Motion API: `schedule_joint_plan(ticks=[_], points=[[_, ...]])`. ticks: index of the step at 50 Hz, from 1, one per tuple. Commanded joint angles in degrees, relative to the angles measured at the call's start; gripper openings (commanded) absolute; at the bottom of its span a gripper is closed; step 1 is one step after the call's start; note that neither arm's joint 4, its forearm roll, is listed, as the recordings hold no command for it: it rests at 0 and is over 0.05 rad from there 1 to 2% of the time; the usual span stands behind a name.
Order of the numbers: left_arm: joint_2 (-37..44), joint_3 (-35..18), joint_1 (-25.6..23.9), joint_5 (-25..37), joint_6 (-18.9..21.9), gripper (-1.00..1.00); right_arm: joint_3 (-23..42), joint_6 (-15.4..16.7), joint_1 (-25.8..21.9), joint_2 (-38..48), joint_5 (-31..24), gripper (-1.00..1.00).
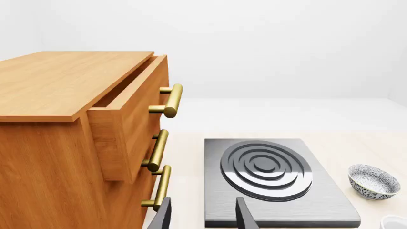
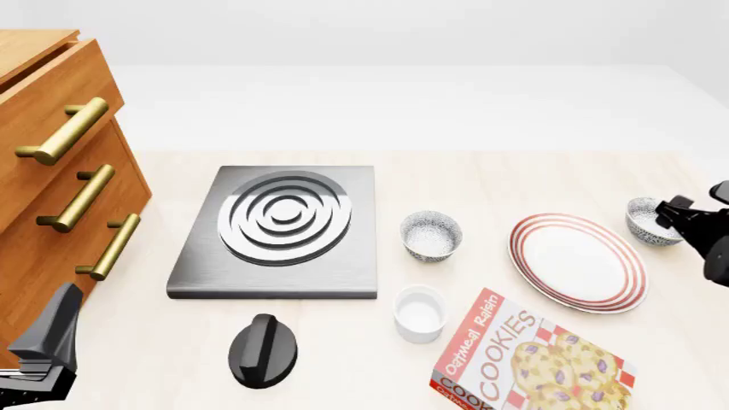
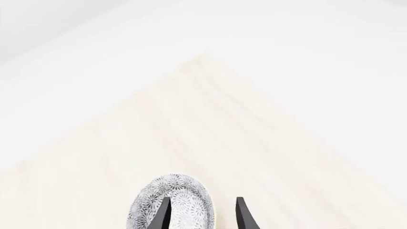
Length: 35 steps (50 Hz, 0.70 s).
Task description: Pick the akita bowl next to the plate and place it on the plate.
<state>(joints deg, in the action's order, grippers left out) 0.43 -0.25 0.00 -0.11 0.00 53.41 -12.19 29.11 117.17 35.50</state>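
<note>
The plate [image 2: 575,260], white with red rings, lies at the right of the table. One akita bowl [image 2: 650,222] sits just off the plate's far right rim. My right gripper [image 2: 679,215] is at this bowl. In the right wrist view the akita bowl [image 3: 181,205] has one finger over its inside and the other outside its rim, with the right gripper [image 3: 203,214] open. A second, alike akita bowl [image 2: 431,235] stands left of the plate, apart from it. My left gripper [image 1: 203,218] is open and holds nothing, low at the near left [image 2: 51,333].
A wooden drawer cabinet [image 2: 57,196] with brass handles fills the left, its top drawer partly open [image 1: 127,119]. A grey stove burner [image 2: 279,231] sits centre-left with a black knob [image 2: 265,350] in front. A white ramekin [image 2: 419,313] and a cookie box [image 2: 530,359] lie near the front.
</note>
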Motion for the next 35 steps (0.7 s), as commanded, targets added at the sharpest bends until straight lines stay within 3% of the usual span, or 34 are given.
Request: schedule_joint_plan(ticks=[1, 35], points=[[0.00, 0.00, 0.00, 0.00, 0.00, 1.00, 0.93, -0.69, -0.07, 1.39, -0.64, 1.00], [0.00, 0.00, 0.00, 0.00, 0.00, 1.00, 2.88, -1.37, 0.08, 5.51, -1.64, 1.00]])
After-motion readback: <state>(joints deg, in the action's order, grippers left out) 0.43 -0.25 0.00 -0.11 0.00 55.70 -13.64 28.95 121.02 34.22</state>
